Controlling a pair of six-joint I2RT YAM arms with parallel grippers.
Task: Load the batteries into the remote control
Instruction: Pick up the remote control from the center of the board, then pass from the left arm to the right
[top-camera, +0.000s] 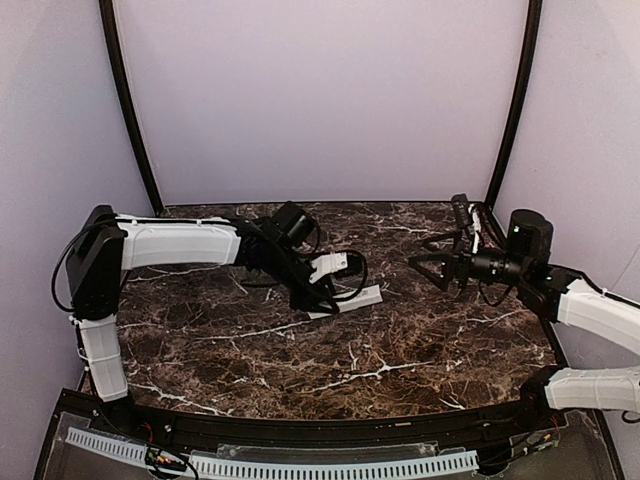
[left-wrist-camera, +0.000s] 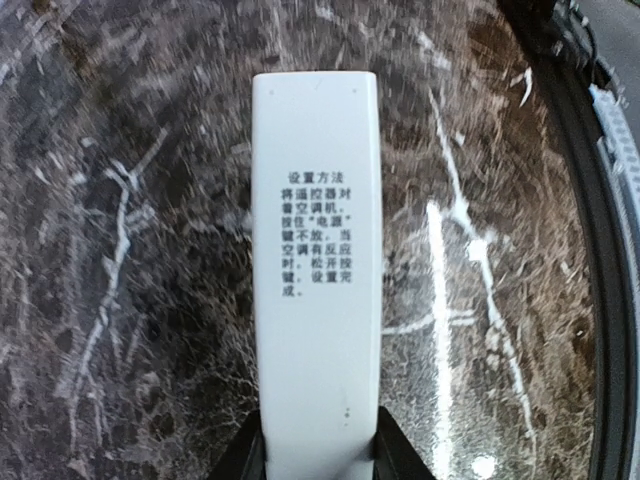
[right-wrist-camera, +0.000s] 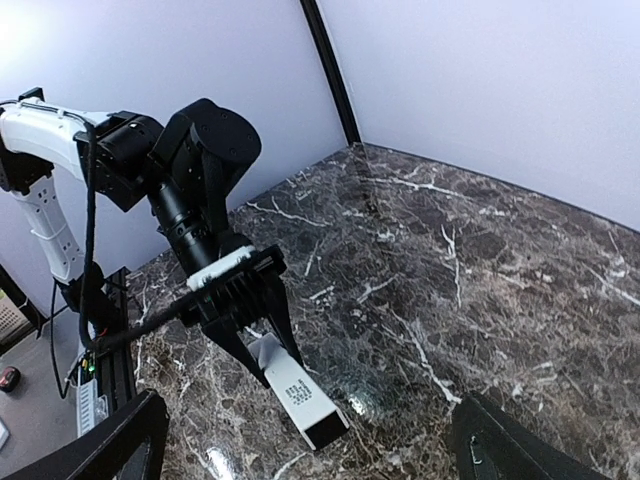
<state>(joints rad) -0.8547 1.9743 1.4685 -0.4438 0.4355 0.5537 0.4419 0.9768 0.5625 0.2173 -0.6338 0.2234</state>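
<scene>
Left gripper (top-camera: 320, 296) clamped on one end of the remote control (top-camera: 352, 299), mid-table. Right gripper (top-camera: 428, 262) fingers apart, empty, near the right edge. No batteries visible; loading judged outstanding.

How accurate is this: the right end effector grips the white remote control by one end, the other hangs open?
Wrong side. The left wrist view shows the left end effector gripping the white remote control by one end; the right end effector hangs open.
</scene>
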